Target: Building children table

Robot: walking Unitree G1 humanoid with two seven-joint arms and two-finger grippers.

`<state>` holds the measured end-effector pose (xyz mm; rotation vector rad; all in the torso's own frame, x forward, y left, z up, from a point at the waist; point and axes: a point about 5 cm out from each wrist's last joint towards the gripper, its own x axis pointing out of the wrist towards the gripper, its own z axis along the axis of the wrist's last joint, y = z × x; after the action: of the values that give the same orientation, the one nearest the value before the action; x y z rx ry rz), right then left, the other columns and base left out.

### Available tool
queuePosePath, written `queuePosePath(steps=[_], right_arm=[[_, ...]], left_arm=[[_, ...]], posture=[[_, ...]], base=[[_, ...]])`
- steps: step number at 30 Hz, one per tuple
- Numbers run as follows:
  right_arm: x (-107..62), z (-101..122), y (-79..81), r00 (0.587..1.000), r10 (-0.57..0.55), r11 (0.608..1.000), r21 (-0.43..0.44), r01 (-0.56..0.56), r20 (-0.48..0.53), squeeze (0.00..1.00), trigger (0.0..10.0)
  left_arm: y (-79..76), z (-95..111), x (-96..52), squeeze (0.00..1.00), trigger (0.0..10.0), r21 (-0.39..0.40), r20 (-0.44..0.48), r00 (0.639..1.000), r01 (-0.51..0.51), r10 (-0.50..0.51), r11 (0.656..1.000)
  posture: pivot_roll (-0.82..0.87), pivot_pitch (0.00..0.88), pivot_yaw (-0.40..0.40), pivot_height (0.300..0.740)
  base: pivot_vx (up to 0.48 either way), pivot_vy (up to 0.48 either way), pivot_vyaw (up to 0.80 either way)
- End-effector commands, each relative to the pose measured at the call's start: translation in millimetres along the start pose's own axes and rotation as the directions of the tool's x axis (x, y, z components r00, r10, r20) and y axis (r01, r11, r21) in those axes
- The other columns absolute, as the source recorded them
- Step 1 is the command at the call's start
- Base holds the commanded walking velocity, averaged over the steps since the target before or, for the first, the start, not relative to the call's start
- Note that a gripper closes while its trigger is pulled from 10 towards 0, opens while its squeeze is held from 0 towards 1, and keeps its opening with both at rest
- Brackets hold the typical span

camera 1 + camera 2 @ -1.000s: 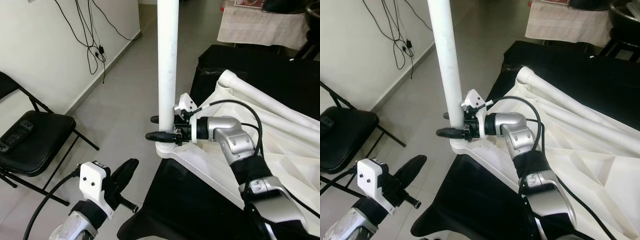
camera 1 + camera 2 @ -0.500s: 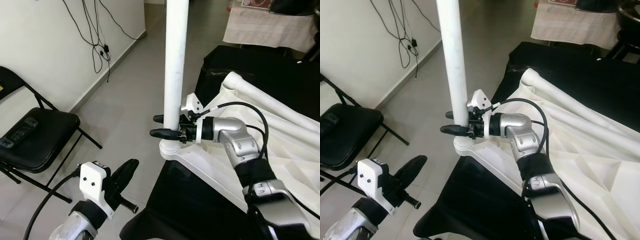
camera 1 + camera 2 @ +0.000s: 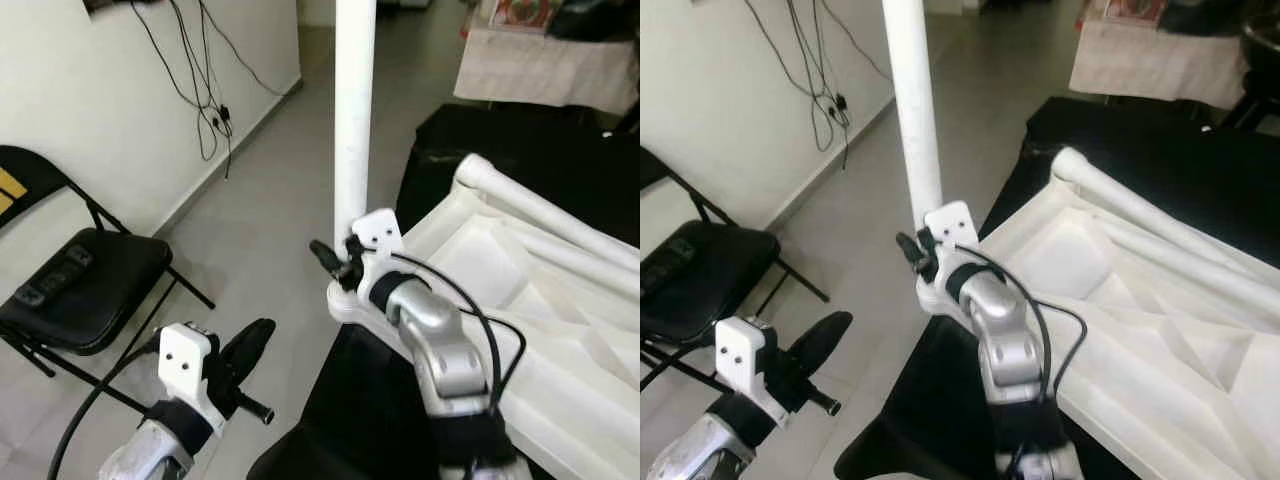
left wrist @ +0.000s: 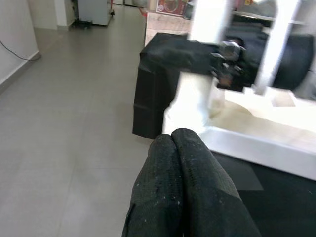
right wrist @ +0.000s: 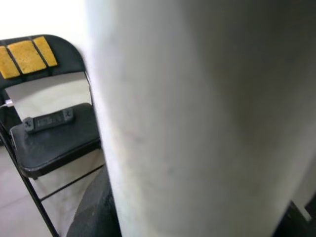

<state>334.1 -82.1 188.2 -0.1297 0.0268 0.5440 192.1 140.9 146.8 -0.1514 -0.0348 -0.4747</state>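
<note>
Left gripper (image 3: 250, 345) nearest the camera, low and well short of the white leg (image 3: 353, 120), hanging over the grey floor (image 3: 265, 215); left wrist view shows its two black fingers (image 4: 185, 192) pressed together, jaws clenched on nothing.

Right gripper (image 3: 330, 258) at the foot of the white leg, just above the corner socket (image 3: 345, 303). One black finger (image 3: 322, 252) pokes out on the floor side of the leg; the other is hidden behind the wrist. Right wrist view has the leg's white surface (image 5: 197, 113) pressed close up between the fingers. Jaws look to be grasping the white leg, though the contact itself is hidden.

White leg stands upright in the corner socket of the white tabletop (image 3: 520, 300), rising out of the top of the picture. The tabletop lies underside up, ribbed and hollowed, on a surface covered in black cloth (image 3: 370, 400). A second white tube (image 3: 550, 210) lies flat along the tabletop's far edge, beyond the upright leg.

To the left of the leg, across the floor, a black folding chair (image 3: 85, 290) stands against the pale wall (image 3: 90, 100), with a dark power strip (image 3: 55, 280) on its seat. Black cables (image 3: 205, 70) hang down the wall further back. Far behind the leg, a table with a light cloth (image 3: 545, 75).
</note>
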Motion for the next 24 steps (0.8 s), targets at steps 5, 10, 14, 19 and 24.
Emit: queuePosePath(steps=[5,10,14,19,24], right_arm=[[1.2,11.1,12.8,0.904,0.422,0.904,0.042,-0.426,0.072,1.00,10.0],[-9.8,23.5,11.9,0.776,0.629,0.776,-0.084,-0.625,0.045,0.00,10.0],[-4.0,20.2,3.1,0.719,0.695,0.719,-0.046,-0.694,0.019,0.00,10.0],[7.9,19.8,-6.8,0.722,0.692,0.722,-0.008,-0.692,0.030,0.00,10.0],[9.9,26.3,-6.9,0.628,0.776,0.628,0.016,-0.778,0.058,0.00,0.0]], left_arm=[[0.3,-2.5,-0.4,0.00,10.0,-0.011,-0.007,1.000,-0.008,0.008,1.000],[-1.6,-2.3,-0.2,0.00,10.0,-0.016,-0.008,1.000,0.003,-0.003,1.000],[-2.4,-2.3,-0.3,0.00,10.0,-0.018,-0.007,1.000,0.004,-0.004,1.000],[-3.9,-1.9,-0.8,0.00,10.0,-0.018,-0.005,1.000,0.004,-0.004,1.000],[-8.0,-1.1,-2.5,0.00,10.0,-0.021,-0.004,1.000,0.004,-0.004,1.000]], posture=[[-0.03,0.139,0.016,0.740],[-0.03,0.143,0.014,0.740],[-0.03,0.147,0.011,0.740],[-0.01,0.156,0.006,0.740],[-0.03,0.174,-0.004,0.740]], base=[[0.000,0.000,0.00],[0.000,0.000,0.00],[0.000,0.000,0.00],[0.000,0.000,0.00],[0.000,0.000,0.00]])
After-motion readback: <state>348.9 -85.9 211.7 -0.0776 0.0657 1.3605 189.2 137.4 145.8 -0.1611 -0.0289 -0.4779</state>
